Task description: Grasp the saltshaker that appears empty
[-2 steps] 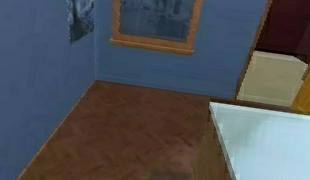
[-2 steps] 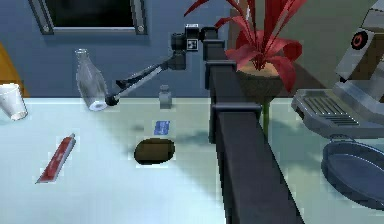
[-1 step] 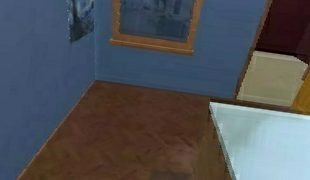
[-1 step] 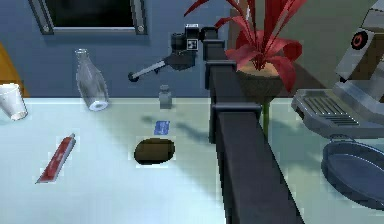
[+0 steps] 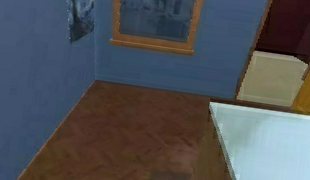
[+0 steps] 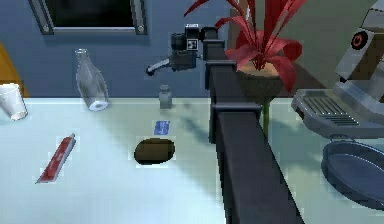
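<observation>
Pincer (image 6: 154,69), dark & thin-fingered, near small clear capped saltshaker (image 6: 165,97); can't tell if holding anything.

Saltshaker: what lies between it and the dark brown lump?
A small blue card lies between the saltshaker and the lump, in the arm side view.

White cup (image 6: 9,101): cut by the arm side view's left edge.
Coffee machine (image 6: 345,88): cut by the right edge.
Dark pan (image 6: 337,177): cut by the right edge.
Red plant (image 6: 262,35): leaves cut by the top edge.
Small grey shaker (image 6: 165,96): contents too small to tell.
Gripper (image 6: 155,69): whether it holds anything cannot be told.
Countertop (image 5: 275,155): cut by the forward view's right and bottom edges.
</observation>
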Controlling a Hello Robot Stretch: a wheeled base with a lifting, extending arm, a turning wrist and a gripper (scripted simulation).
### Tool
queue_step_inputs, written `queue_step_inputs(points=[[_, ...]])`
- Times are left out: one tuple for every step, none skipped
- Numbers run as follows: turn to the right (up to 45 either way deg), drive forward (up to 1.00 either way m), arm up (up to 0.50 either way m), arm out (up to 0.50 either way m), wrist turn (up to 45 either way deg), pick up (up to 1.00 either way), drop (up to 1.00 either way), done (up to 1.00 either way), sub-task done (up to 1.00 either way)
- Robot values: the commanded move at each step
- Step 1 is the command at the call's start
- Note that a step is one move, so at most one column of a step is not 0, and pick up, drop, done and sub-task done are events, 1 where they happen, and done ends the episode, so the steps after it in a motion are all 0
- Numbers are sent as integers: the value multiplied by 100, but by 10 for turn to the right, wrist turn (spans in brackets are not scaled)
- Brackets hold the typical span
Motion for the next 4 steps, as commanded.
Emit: queue_step_inputs(points=[[0,0,-16,0,0,0,0,0,0],[0,0,0,0,0,100,0,0,0],[0,0,10,0,0,0,0,0,0],[0,0,0,0,0,0,0,100,0]])
